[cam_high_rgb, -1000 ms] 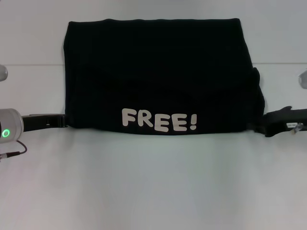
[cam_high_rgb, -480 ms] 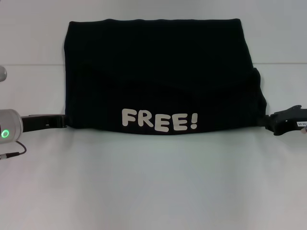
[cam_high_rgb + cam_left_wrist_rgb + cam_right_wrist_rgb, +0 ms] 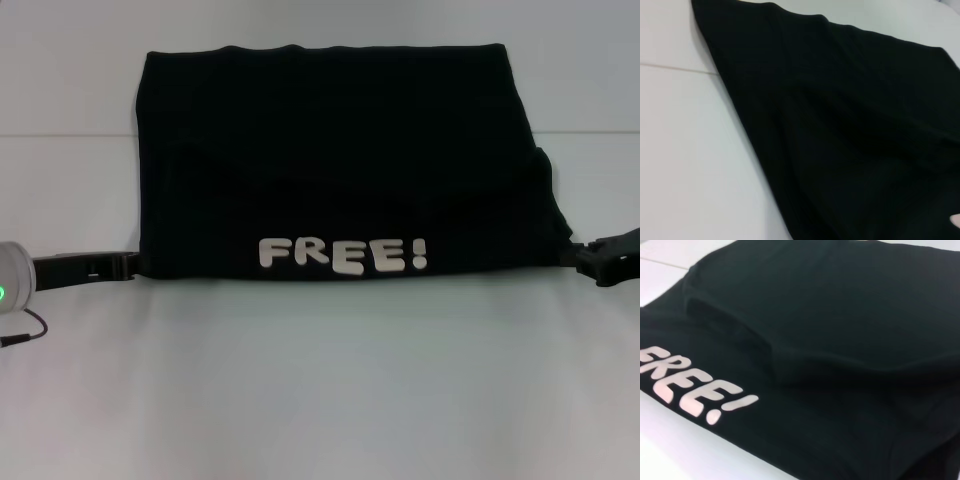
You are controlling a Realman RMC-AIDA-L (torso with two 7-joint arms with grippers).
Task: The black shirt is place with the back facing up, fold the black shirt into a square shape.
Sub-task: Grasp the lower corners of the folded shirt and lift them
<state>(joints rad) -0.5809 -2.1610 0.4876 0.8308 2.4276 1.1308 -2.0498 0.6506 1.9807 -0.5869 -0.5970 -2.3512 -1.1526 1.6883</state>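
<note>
Shirt (image 3: 340, 165) lies flat mid-table (image 3: 320, 380), already folded to a wide rectangle, long axis running left-right, the white "FREE!" print (image 3: 343, 254) along its near edge reading upright toward the robot. Left gripper (image 3: 95, 266) sits low at the near left corner, right gripper (image 3: 605, 256) at the near right corner; both grippers are closed on the cloth. Judgement: next step is to pull the shirt nearer, so keep both near corners pinched, draw them level toward the robot, and keep edges aligned.

one black shirt (image 3: 340, 160), two grippers
</note>
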